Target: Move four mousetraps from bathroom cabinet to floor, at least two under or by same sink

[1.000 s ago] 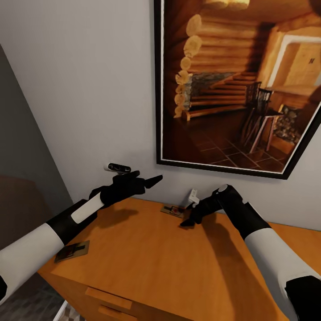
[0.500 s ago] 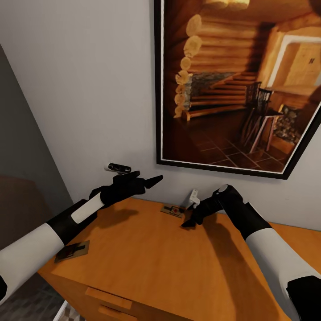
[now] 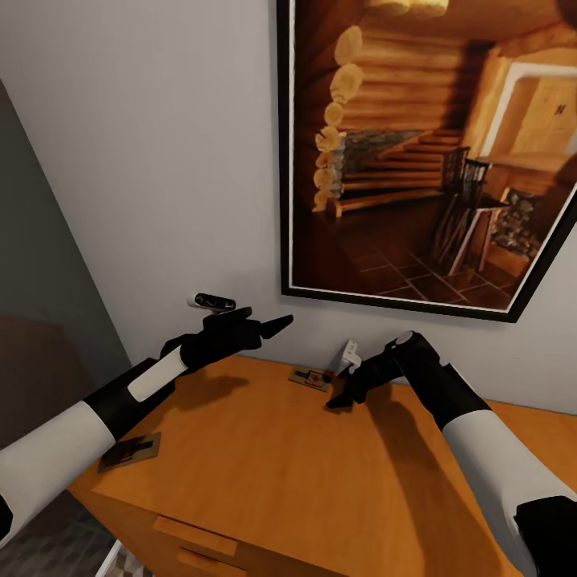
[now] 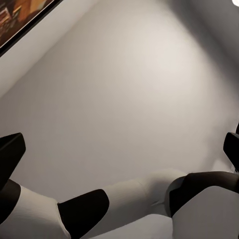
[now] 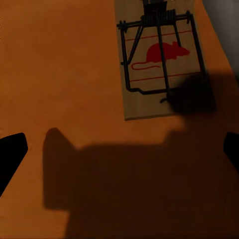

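1. The cabinet (image 3: 264, 465) is an orange-brown wooden chest standing against a pale grey wall; its flat top serves as the worktop, and a wooden bar handle (image 3: 195, 535) shows on the drawer front below.
2. One mousetrap (image 3: 311, 377) lies flat near the back of the worktop, close to the wall; in the right wrist view the same trap (image 5: 160, 59) shows a tan board, dark wire and a red mouse mark.
3. A second mousetrap (image 3: 130, 451) lies flat at the worktop's left front corner, well apart from the first, partly behind the left forearm.
4. The right tool (image 3: 340, 396) hangs low over the worktop just beside the first mousetrap; its fingers (image 5: 11, 154) stand wide apart with nothing between them.
5. The left tool (image 3: 268, 324) is raised above the worktop, pointing toward the wall; its fingers (image 4: 10, 152) are spread wide and empty.
6. A framed picture (image 3: 433, 152) of a log-cabin interior hangs on the wall above the cabinet.
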